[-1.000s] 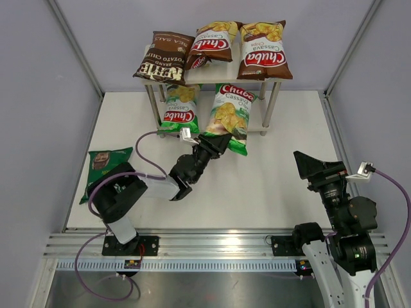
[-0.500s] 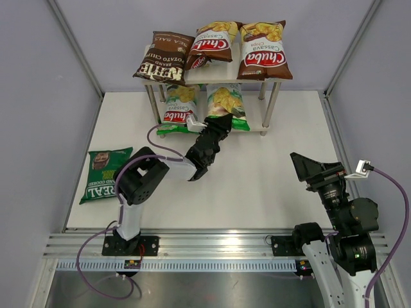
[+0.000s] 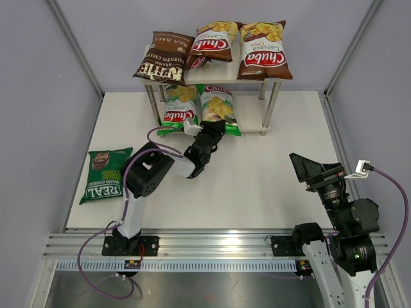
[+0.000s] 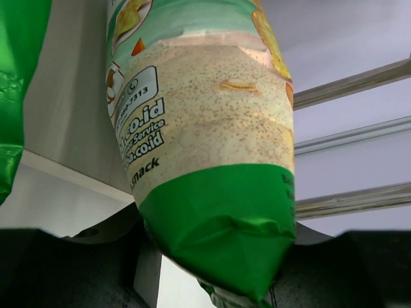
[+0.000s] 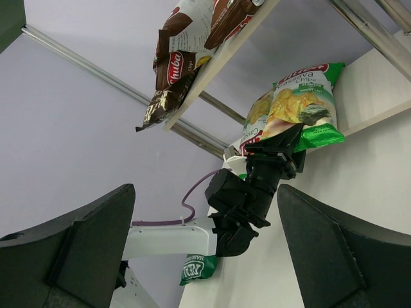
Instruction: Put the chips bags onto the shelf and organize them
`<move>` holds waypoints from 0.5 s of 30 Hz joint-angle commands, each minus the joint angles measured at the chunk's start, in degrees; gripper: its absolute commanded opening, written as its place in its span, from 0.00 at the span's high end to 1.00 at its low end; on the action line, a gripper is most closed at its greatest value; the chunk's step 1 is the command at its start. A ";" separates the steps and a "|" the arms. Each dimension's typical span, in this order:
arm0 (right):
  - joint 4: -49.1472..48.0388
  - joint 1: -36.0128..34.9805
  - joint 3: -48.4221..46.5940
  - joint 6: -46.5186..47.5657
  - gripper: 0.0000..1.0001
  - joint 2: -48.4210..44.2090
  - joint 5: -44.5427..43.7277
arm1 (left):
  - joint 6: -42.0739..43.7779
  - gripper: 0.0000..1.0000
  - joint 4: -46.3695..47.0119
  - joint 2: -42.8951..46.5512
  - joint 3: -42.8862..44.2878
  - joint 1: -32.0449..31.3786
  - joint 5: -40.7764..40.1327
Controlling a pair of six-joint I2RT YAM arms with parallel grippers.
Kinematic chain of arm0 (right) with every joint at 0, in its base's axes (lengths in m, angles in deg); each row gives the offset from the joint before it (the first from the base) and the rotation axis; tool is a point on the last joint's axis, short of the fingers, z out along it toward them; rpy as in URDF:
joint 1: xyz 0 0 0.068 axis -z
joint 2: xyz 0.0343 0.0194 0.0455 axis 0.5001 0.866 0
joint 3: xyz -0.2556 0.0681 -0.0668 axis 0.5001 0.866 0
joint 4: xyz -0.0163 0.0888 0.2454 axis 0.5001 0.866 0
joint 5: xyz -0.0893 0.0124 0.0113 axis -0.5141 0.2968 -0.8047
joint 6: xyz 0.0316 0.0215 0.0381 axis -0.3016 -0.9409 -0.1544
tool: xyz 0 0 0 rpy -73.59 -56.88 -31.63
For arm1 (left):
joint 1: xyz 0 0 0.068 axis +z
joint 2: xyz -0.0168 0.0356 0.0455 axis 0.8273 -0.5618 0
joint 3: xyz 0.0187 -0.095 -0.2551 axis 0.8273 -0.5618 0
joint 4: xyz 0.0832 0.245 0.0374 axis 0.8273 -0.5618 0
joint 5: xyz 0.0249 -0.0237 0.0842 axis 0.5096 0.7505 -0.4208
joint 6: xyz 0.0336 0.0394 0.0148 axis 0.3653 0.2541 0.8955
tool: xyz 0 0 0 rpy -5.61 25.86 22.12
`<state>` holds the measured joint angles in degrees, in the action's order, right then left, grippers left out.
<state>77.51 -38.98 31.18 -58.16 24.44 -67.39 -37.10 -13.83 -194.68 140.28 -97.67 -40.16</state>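
Note:
The shelf stands at the back. Its top board holds the dark brown Kettle bag and two brown Chuba bags. One green Chuba bag lies on the lower board. My left gripper is shut on the bottom edge of the second green Chuba bag, which lies on the lower board beside the first; its green seam fills the left wrist view. The dark green REAL bag lies flat on the table at the left. My right gripper is open and empty at the right.
The shelf's thin silver legs stand on the white table. Grey walls close in the left, right and back. The right wrist view shows the left arm at the shelf's lower board.
My left gripper has carried the second green Chuba bag from in front of the shelf down and back onto the lower board. The right arm has barely moved.

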 commanded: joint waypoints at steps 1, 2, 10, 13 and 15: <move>-2.57 -0.08 -0.05 -0.54 0.01 -0.90 1.35 | -1.16 0.87 1.57 0.81 0.22 1.15 0.66; -2.57 -0.08 0.04 -0.72 0.01 -0.99 1.35 | -1.42 0.86 1.13 0.81 0.31 1.41 1.01; -2.13 -0.08 0.39 -0.98 0.01 -1.69 1.17 | -2.65 0.68 -5.73 0.98 2.33 2.65 3.74; -1.60 -0.08 0.22 -0.89 0.01 -1.87 1.17 | -1.95 0.66 -7.22 0.72 3.82 2.65 4.70; -1.16 -0.08 -0.04 -0.72 0.01 -2.22 1.00 | -2.04 0.54 -10.21 1.33 4.70 2.65 4.88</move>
<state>77.38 -38.95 31.57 -58.77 23.08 -67.26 -39.07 -19.75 -194.68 142.53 -95.39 -36.23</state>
